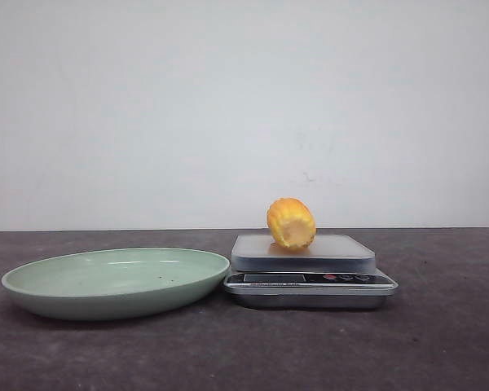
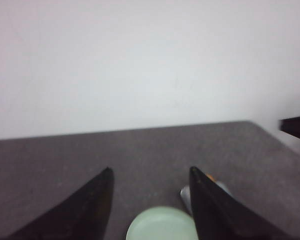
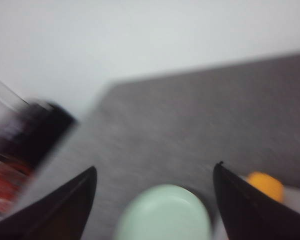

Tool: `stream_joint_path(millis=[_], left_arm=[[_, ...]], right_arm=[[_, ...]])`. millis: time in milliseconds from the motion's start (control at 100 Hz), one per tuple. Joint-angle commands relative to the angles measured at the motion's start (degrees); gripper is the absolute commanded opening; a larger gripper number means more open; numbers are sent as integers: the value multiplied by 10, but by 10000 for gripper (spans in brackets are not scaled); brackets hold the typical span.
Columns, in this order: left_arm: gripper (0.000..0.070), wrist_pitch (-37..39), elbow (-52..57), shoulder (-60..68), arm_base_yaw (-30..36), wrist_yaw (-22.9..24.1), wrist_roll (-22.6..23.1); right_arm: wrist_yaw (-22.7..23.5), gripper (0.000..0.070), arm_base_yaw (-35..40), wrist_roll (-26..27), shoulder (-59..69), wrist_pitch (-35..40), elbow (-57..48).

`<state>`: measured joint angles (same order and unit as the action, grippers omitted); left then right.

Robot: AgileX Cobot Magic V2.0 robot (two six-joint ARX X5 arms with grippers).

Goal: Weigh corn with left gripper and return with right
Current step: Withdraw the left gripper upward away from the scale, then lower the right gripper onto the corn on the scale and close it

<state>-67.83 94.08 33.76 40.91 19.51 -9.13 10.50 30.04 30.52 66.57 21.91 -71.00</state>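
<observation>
One corn [image 1: 291,223] lies on the platform of one scale [image 1: 310,279], beside one green plate [image 1: 114,281]. Left gripper [image 2: 150,172] and right gripper [image 3: 155,172]: jaws spread, both empty.

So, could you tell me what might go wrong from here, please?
1. The corn lies on its rounded side on the scale platform; a nudge might roll it off.
2. The right gripper is open with blurred surroundings, suggesting motion; it might clip the green plate beside the scale.
</observation>
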Motion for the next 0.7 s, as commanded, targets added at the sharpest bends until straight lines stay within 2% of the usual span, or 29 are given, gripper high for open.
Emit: stream_joint_path(millis=[0, 70, 210, 530, 690], left_arm=[[268, -7, 7, 5, 4, -10, 8], [268, -24, 7, 5, 4, -18, 7], [268, -57, 7, 5, 4, -20, 7], [268, -76, 7, 5, 4, -20, 7], [268, -76, 7, 5, 4, -20, 7]], right_arm=[[-59, 456, 15, -40, 59, 26, -56], [-104, 456, 23, -50, 123, 65, -103], [-156, 456, 21, -52, 234, 117, -171], [-144, 456, 9, -24, 376, 227, -194], [-124, 456, 9, -27, 418, 240, -194]])
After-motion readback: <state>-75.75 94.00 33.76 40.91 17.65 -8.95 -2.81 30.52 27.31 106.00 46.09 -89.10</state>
